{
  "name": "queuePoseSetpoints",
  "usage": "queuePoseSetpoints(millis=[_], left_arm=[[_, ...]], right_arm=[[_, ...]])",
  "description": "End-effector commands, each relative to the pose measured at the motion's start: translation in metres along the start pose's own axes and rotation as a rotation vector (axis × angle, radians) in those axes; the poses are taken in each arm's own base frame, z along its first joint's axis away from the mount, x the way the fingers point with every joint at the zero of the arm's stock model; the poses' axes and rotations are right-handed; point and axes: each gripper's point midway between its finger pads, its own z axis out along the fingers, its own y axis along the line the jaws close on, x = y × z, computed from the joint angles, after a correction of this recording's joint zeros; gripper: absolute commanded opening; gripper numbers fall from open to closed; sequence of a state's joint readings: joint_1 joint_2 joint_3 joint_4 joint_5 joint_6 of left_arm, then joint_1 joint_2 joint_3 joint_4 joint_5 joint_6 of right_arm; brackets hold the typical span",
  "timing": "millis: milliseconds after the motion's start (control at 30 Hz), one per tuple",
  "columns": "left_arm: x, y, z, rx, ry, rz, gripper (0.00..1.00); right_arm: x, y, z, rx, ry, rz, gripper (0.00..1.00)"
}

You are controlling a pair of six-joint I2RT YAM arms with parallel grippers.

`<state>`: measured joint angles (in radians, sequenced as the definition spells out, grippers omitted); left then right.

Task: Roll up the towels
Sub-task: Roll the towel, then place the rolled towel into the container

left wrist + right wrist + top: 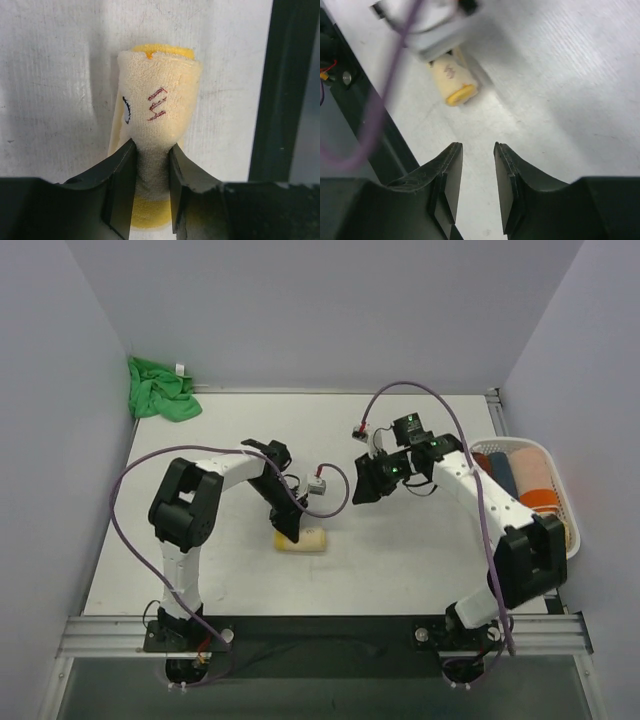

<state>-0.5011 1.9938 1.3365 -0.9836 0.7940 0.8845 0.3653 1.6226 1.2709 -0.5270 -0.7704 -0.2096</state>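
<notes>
The left gripper (152,150) is pinching the pale yellow cloth towel (157,115), which is rolled into a short, thick cylinder. In the left wrist view its two black fingers (122,175) are pressing into the roll from both sides, so the soft cloth is narrowing between them and bulging out above. A small dark red stitched mark (157,104) is showing on the face of the roll, and a brighter yellow edge is peeking out at its far end.

In the top view this roll is lying on the white table (400,570), a little left of centre and below the middle of the frame, with the left arm bending down over it.

The right gripper (477,150) is hovering above the table to the right of centre in the top view. Its jaws are standing apart with bare table showing through the gap, and nothing is sitting between them. In its wrist view the yellow roll is showing blurred in the upper left, well apart from its fingers.

The bright green crumpled cloth towel (160,390) is lying unrolled in the upper left corner of the table, against the wall.

The white slatted plastic basket (510,443) is sitting at the right edge, holding several rolled cloths (535,475).
</notes>
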Motion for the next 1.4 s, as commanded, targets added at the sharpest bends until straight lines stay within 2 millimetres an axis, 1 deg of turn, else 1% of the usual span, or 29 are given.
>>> queuePoseSetpoints(millis=[0,33,67,100,167,233,300,333,400,433,467,533,567,633,667,733,767,833,1000,1100,1167,1233,1267,1367], left_arm=[[0.048,-0.003,0.01,0.123,0.16,-0.175,0.26],[0.047,0.0,0.009,0.128,0.153,-0.186,0.26],[0.042,0.005,0.006,0.127,0.154,-0.185,0.26],[0.045,0.007,0.01,0.141,0.164,-0.201,0.26],[0.045,0.01,0.01,0.153,0.179,-0.218,0.26],[0.047,0.015,0.012,0.163,0.194,-0.223,0.27],[0.051,0.018,0.014,0.174,0.218,-0.235,0.27],[0.051,0.018,0.014,0.178,0.221,-0.232,0.27],[0.054,0.022,0.015,0.182,0.229,-0.24,0.27],[0.054,0.022,0.015,0.184,0.232,-0.241,0.28],[0.055,0.023,0.015,0.187,0.236,-0.244,0.29],[0.055,0.026,0.018,0.198,0.238,-0.243,0.3],[0.057,0.024,0.019,0.214,0.244,-0.253,0.3],[0.057,0.026,0.019,0.224,0.243,-0.251,0.31],[0.058,0.025,0.019,0.235,0.243,-0.259,0.31],[0.058,0.025,0.02,0.242,0.239,-0.264,0.31],[0.058,0.026,0.019,0.243,0.238,-0.266,0.31],[0.058,0.027,0.02,0.245,0.24,-0.269,0.31],[0.059,0.027,0.019,0.267,0.228,-0.287,0.32],[0.061,0.028,0.019,0.271,0.224,-0.307,0.33],[0.063,0.03,0.018,0.277,0.217,-0.324,0.33],[0.06,0.032,0.017,0.278,0.202,-0.334,0.33],[0.061,0.032,0.018,0.288,0.201,-0.348,0.33],[0.059,0.034,0.015,0.293,0.177,-0.371,0.34]], right_arm=[[0.012,0.033,0.001,0.015,0.0,-0.098,0.33],[0.024,0.042,0.002,0.002,0.053,-0.118,0.33],[0.029,0.053,0.005,-0.011,0.083,-0.189,0.33],[0.037,0.069,0.009,-0.017,0.121,-0.259,0.33],[0.041,0.084,0.014,-0.022,0.135,-0.348,0.33],[0.043,0.092,0.024,0.012,0.153,-0.434,0.35],[0.042,0.093,0.032,0.041,0.159,-0.507,0.38],[0.038,0.094,0.038,0.085,0.153,-0.559,0.43],[0.034,0.095,0.051,0.11,0.16,-0.622,0.5],[0.031,0.105,0.057,0.114,0.163,-0.667,0.51],[0.029,0.103,0.062,0.146,0.171,-0.688,0.52],[0.025,0.104,0.076,0.16,0.164,-0.72,0.61],[0.027,0.103,0.085,0.181,0.177,-0.74,0.62],[0.024,0.103,0.096,0.193,0.167,-0.768,0.67],[0.029,0.099,0.105,0.198,0.186,-0.774,0.68],[0.029,0.098,0.115,0.2,0.185,-0.789,0.72],[0.036,0.096,0.123,0.195,0.206,-0.802,0.72],[0.035,0.097,0.131,0.191,0.2,-0.816,0.72],[0.051,0.088,0.155,0.18,0.238,-0.862,0.7],[0.058,0.083,0.162,0.177,0.257,-0.887,0.67],[0.066,0.083,0.164,0.16,0.269,-0.894,0.65],[0.072,0.083,0.166,0.141,0.278,-0.908,0.62],[0.079,0.083,0.168,0.128,0.292,-0.913,0.6],[0.09,0.078,0.172,0.117,0.317,-0.924,0.47]])
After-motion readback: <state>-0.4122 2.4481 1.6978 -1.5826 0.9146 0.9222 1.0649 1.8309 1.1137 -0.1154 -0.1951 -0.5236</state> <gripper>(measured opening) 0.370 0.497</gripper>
